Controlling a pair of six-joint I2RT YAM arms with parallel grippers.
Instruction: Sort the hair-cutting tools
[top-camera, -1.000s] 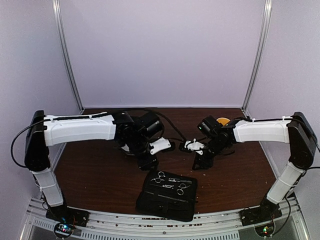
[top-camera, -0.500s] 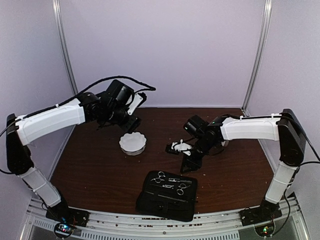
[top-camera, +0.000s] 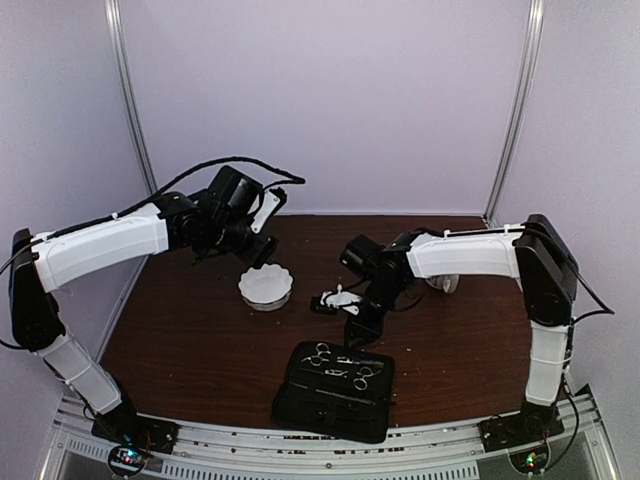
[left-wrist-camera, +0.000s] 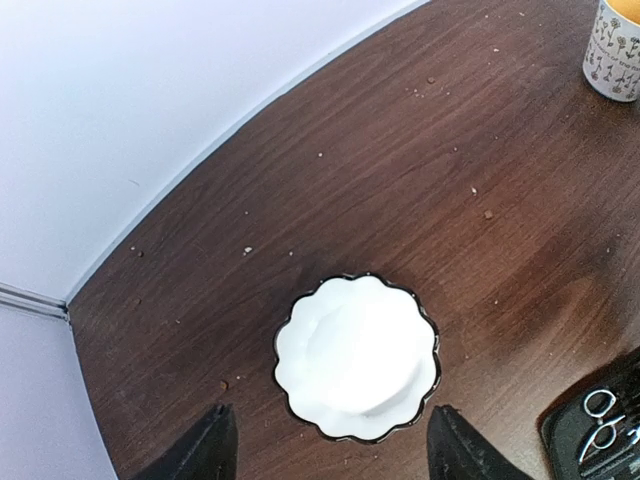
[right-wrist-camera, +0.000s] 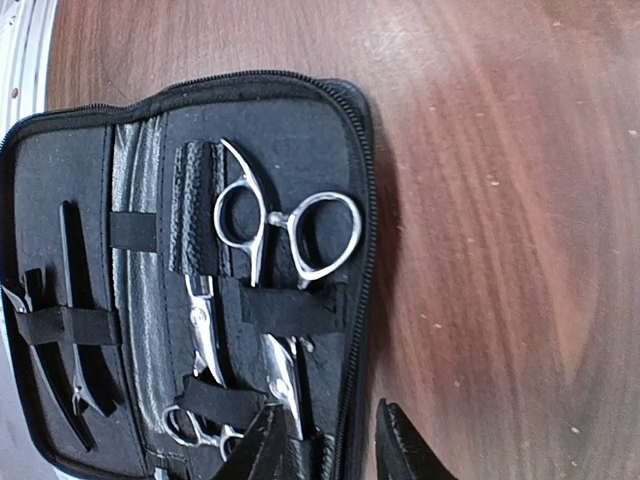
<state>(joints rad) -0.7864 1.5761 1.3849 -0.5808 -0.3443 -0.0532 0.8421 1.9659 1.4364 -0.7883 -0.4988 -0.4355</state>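
Observation:
The black fabric case (top-camera: 335, 392) lies open at the near middle of the table. Two silver scissors (top-camera: 320, 352) (top-camera: 362, 378) sit strapped inside. In the right wrist view the larger scissors (right-wrist-camera: 290, 235) and the smaller ones (right-wrist-camera: 195, 428) lie under elastic straps, and two thin dark clips (right-wrist-camera: 70, 320) are strapped at the case's (right-wrist-camera: 150, 130) other side. My right gripper (top-camera: 360, 328) (right-wrist-camera: 335, 455) is open, its fingers astride the case's zip edge. My left gripper (top-camera: 262, 248) (left-wrist-camera: 330, 465) is open and empty above the white scalloped bowl (top-camera: 266, 287) (left-wrist-camera: 357, 357).
A patterned mug (left-wrist-camera: 612, 45) stands at the back right, partly hidden behind my right arm in the top view (top-camera: 447, 283). The case's corner (left-wrist-camera: 600, 425) shows in the left wrist view. Crumbs dot the brown table (top-camera: 180, 330).
My left arm has lifted off the bowl and drawn back to the far left, uncovering it. My right gripper has moved left and closer to the case's far edge.

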